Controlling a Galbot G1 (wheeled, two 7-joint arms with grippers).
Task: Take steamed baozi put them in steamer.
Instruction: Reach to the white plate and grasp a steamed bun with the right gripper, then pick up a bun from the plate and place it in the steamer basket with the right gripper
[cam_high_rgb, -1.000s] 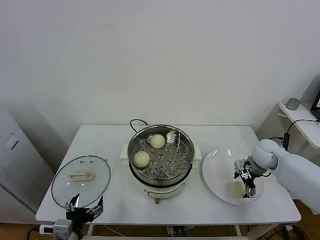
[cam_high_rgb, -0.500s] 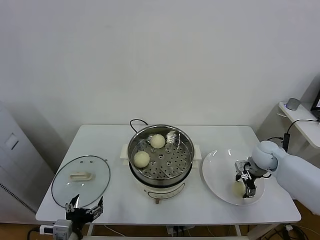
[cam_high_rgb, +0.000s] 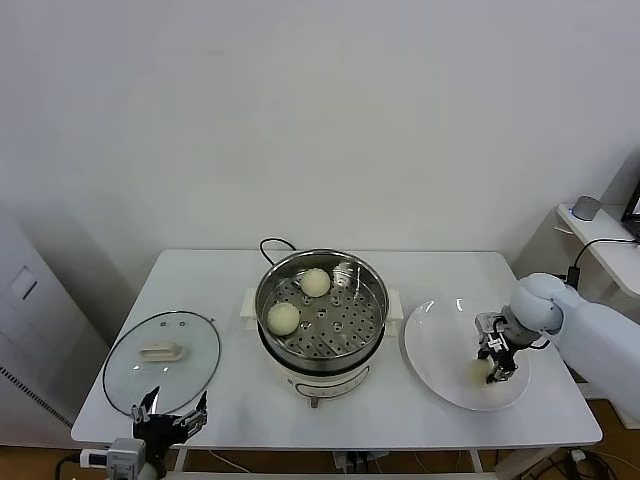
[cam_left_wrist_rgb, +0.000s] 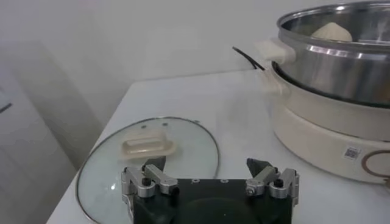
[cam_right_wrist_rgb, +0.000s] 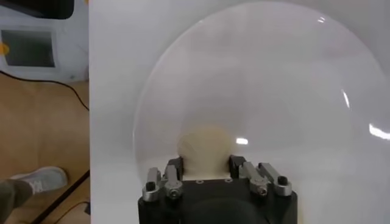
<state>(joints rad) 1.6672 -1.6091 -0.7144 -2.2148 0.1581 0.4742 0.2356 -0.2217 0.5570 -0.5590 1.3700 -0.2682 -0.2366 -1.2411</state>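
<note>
The right gripper (cam_high_rgb: 497, 372) is clamped on a steamed baozi (cam_right_wrist_rgb: 205, 145) on the white plate (cam_high_rgb: 440, 340), just right of the steamer (cam_high_rgb: 322, 305), where two buns already sit. The bun looks soft, light and easily dented, so a gentle hold across its widest middle seems best. The left gripper (cam_left_wrist_rgb: 210, 176) hangs open near the glass lid (cam_left_wrist_rgb: 152, 146).

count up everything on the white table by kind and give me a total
Baozi: 3, two in the steamer, one on the plate
Steamer: 1
Plate: 1
Glass lid: 1
Total: 6
</note>
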